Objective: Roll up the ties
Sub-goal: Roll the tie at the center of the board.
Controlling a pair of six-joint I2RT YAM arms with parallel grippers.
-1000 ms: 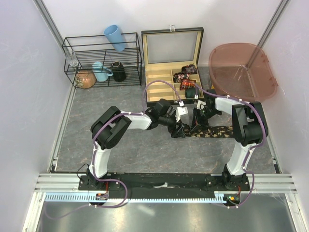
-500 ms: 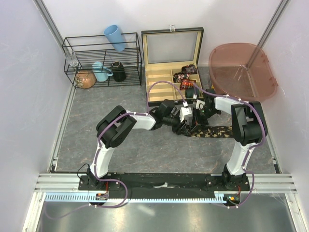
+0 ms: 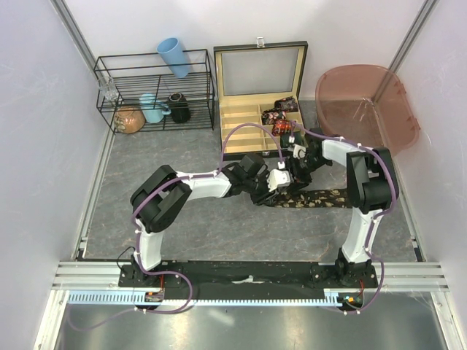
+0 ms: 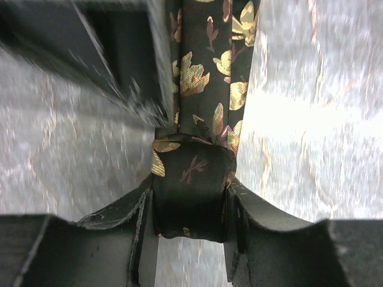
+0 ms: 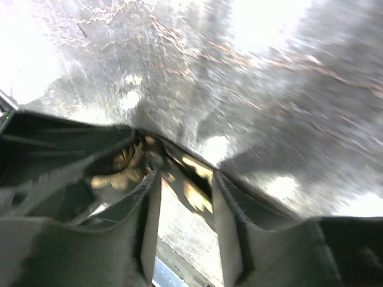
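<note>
Dark fabric printed with gold leaves fills the left gripper [image 4: 191, 182]: its two fingers [image 4: 140, 209] press against either side of the tie's rolled end, so the jaws are clamped on that small coil. From the coil the rest of the tie [image 4: 209, 78] runs flat along the table, straight away from the wrist.

Seen from overhead, the left gripper [image 3: 268, 188] and the right gripper [image 3: 293, 169] meet at the left end of the tie [image 3: 321, 198], whose unrolled length stretches to the right across the grey marbled table [image 3: 168, 160].

The right wrist view is blurred. There the right gripper [image 5: 182, 179] has its fingers [image 5: 224, 215] standing apart, with bright table showing through the gap. A dark strip with gold print crosses near the tips, and whether the pads touch it cannot be told.

Just behind both grippers stands an open case [image 3: 259, 51] with its lid raised. Several rolled ties [image 3: 281, 117] sit in its right-hand compartments.

Right of the case is a translucent reddish tub [image 3: 365, 98]. At the back left a wire rack [image 3: 204, 80] holds a blue cup [image 3: 174, 57], a teal mug [image 3: 152, 108] and a black mug [image 3: 179, 108]
</note>
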